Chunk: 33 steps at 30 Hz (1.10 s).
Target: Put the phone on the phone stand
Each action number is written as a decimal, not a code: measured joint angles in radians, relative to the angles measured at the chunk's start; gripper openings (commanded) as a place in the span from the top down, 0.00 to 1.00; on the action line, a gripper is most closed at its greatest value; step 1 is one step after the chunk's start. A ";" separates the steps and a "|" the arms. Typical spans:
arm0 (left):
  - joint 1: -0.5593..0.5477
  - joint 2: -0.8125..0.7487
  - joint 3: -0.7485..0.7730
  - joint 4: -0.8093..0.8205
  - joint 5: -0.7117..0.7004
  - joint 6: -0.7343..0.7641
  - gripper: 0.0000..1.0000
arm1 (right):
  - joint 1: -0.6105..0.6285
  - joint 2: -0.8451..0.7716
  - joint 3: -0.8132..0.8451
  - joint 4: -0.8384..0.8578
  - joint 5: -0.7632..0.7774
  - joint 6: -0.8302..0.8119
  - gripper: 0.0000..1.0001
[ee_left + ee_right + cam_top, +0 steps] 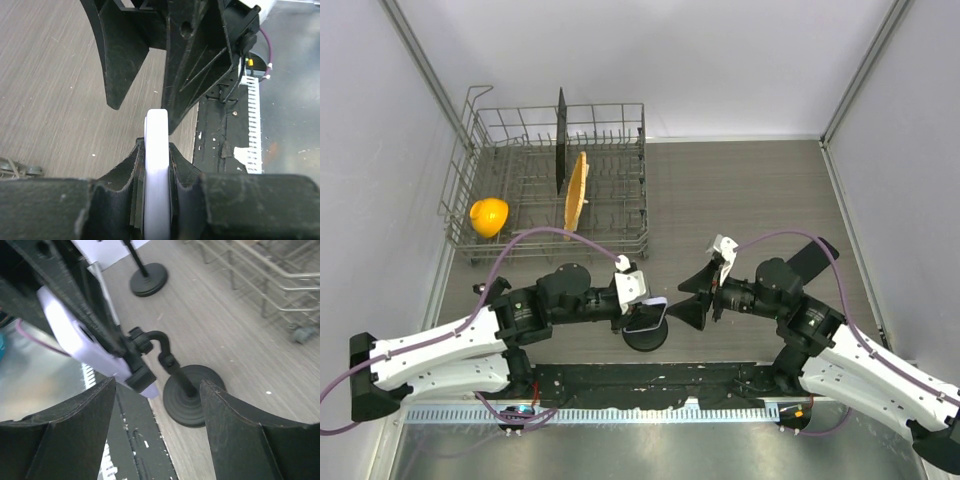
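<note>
My left gripper (642, 303) is shut on a lavender phone (651, 312) and holds it edge-on just above the black phone stand (646, 338) near the table's front edge. In the left wrist view the phone's pale edge (156, 170) is pinched between the fingers (135, 165). In the right wrist view the phone (75, 335) slants down with its lower end in the stand's black cradle (140, 377), above the stand's round base (192, 395). My right gripper (692, 312) is open and empty, just right of the stand, with its jaws spread on either side of the stand in its own view (156, 385).
A wire dish rack (620, 215) stands at the back left with a black board (561, 140), a wooden plate (577, 190) and a yellow object (488, 216). A second round black base with a rod (148, 280) shows beyond the stand. A black strip (650, 385) runs along the front edge.
</note>
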 measured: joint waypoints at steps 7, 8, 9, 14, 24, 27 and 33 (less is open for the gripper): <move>0.046 -0.021 0.011 -0.039 0.121 -0.001 1.00 | 0.000 -0.042 -0.066 0.135 -0.208 0.025 0.28; 0.052 -0.021 0.013 -0.041 0.139 0.000 1.00 | 0.000 -0.053 -0.076 0.158 -0.223 0.024 0.27; 0.058 -0.021 0.015 -0.045 0.158 -0.002 1.00 | 0.000 -0.056 -0.085 0.177 -0.233 0.022 0.27; 0.090 -0.017 0.028 -0.052 0.237 -0.014 1.00 | 0.004 0.010 -0.090 0.280 -0.287 -0.002 0.29; 0.153 0.014 0.032 -0.042 0.338 -0.059 1.00 | 0.071 0.183 -0.064 0.312 -0.312 -0.067 0.41; 0.163 0.021 0.039 -0.042 0.356 -0.066 1.00 | 0.088 0.206 -0.050 0.318 -0.308 -0.077 0.53; 0.185 0.019 0.042 -0.049 0.377 -0.113 1.00 | 0.124 0.237 -0.039 0.320 -0.264 -0.132 0.99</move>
